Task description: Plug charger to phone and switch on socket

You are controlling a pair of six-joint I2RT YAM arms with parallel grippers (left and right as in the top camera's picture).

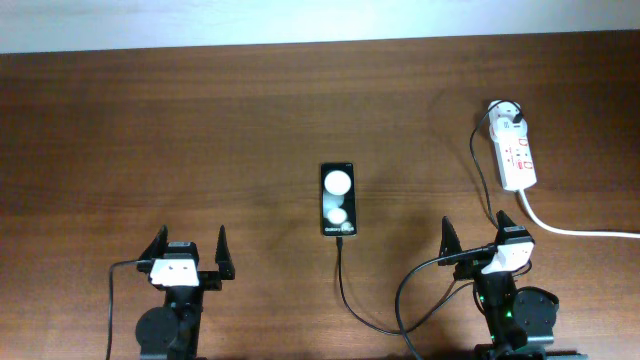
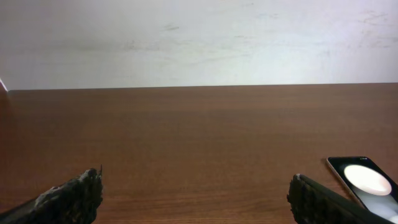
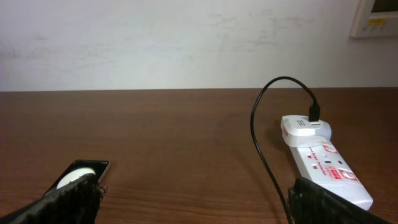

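Both my arms are folded low at the near edge of the tabletop (image 1: 200, 120), one on each side, wrists level and pointing toward the far wall (image 2: 199, 37). My left pincer (image 1: 191, 236) is spread wide with nothing between its fingers (image 2: 74, 199). It hovers over bare wood. My right pincer (image 1: 475, 228) is spread just as wide and also holds nothing.

The phone (image 1: 338, 199) lies flat near the middle of the tabletop, between my two arms and a little farther out, screen up, showing two white round blobs and a line of small white text. The charger (image 1: 341, 270), a thin black cable, meets the phone's near short edge, runs back toward me, curves right past my right arm's base, then climbs up the right side. It ends at a white adapter (image 1: 507, 122) seated in the far end of the socket (image 1: 517, 158). I cannot tell whether the plug tip is fully seated in the phone.

The socket is a white strip with red marks, lying at the far right, well apart from the phone. A thick white cord (image 1: 570, 228) leaves its near end and runs off to the right. I cannot tell how its switches are set.

The tabletop is dark brown wood grain. Behind it is a plain pale wall, with a small cream panel (image 3: 376, 15) mounted at upper right in the right wrist view
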